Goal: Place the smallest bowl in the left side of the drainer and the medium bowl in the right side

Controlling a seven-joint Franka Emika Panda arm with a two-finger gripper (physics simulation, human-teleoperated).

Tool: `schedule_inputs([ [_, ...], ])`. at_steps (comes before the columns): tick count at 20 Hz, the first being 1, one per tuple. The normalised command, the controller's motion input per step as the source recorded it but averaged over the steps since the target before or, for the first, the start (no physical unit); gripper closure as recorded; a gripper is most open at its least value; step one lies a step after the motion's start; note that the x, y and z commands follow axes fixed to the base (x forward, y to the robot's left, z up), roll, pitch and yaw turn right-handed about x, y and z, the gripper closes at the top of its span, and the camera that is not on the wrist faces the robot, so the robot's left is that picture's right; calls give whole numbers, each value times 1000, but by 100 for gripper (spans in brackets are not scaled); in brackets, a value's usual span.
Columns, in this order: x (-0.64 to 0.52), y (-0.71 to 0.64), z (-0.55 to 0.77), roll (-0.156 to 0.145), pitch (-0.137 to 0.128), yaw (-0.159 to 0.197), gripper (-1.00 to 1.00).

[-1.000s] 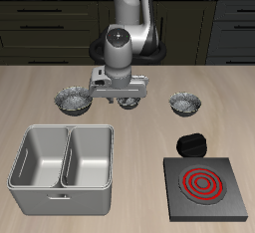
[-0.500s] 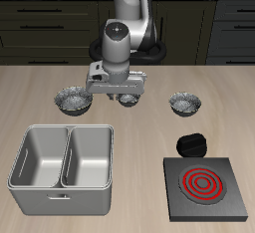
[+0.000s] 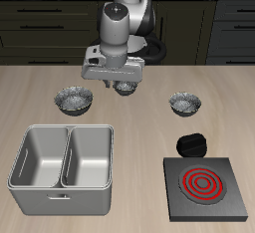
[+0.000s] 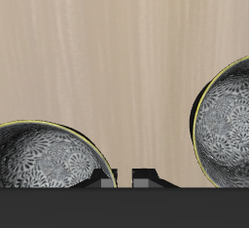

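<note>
My gripper [image 3: 124, 85] is shut on the rim of the smallest bowl [image 3: 126, 88] and holds it in the air above the table's back part. In the wrist view the fingertips [image 4: 107, 177] pinch the rim of this bowl [image 4: 39, 159], with the gripper [image 4: 124, 176] closed tight. The medium bowl [image 3: 184, 103] stands on the table, apart from the gripper. The largest bowl [image 3: 73, 100] stands on the table at the other side and also shows in the wrist view [image 4: 229, 115]. The grey two-compartment drainer [image 3: 30, 129] stands near the front edge; both compartments hold nothing.
A black square stove [image 3: 204, 185] with a red coil sits near the front edge, beside the drainer. A small black object [image 3: 189, 142] lies just behind the stove. Dark cabinets run along the back.
The gripper has risen from the table with the smallest bowl in it and drifted slightly toward the largest bowl. The other two bowls and the drainer have not moved.
</note>
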Motion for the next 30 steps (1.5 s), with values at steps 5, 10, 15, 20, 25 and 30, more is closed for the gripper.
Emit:
schedule_inputs([
  [5, -20, -41, 319, -19, -23, -15, 100],
  [10, -26, -49, 347, -21, -29, -5, 100],
  [15, 15, -70, 360, -20, 12, -15, 100],
  [20, -10, -96, 430, -24, -46, -25, 100],
  [25, 13, -65, 141, -7, -7, -7, 100],
  [30, 86, -44, 83, -5, 8, 1, 100],
])
